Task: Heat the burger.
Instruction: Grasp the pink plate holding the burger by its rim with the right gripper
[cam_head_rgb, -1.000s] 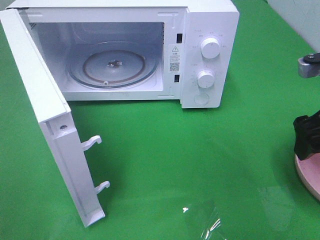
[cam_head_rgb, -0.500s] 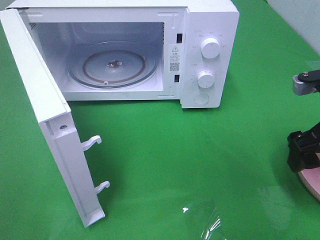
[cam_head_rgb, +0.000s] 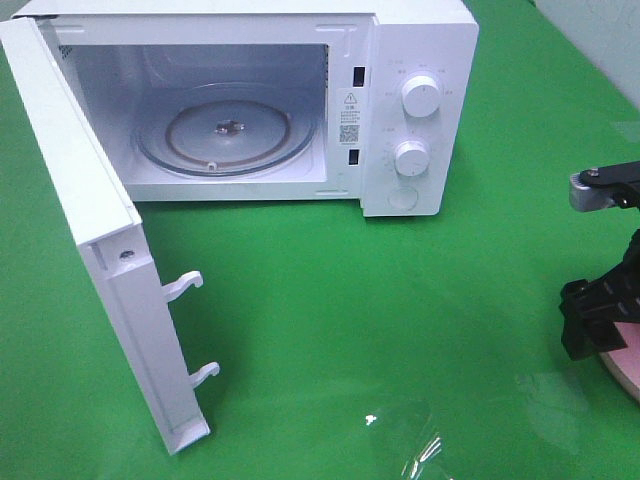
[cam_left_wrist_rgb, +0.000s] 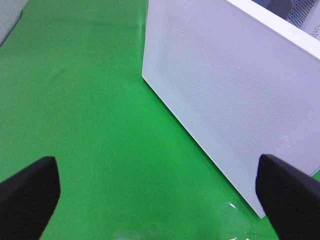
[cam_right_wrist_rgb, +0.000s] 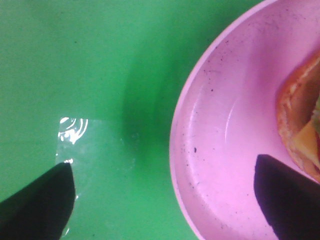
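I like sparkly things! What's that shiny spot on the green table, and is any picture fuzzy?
Exterior high view: light glints white off a clear shiny patch on the green tabletop. Right wrist view: a similar glint beside the round pink plate; the golden-brown burger at the frame edge is blurry. Left wrist view: the black left claw looks soft and fuzzy.

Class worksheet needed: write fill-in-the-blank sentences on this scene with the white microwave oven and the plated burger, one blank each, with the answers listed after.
1. The white box-shaped microwave oven has its hinged door standing ____.
2. The round burger with a golden-brown bun lies on a round plate coloured ____.
3. The smooth cloth covering the table is coloured ____.

Missing words: open; pink; green.
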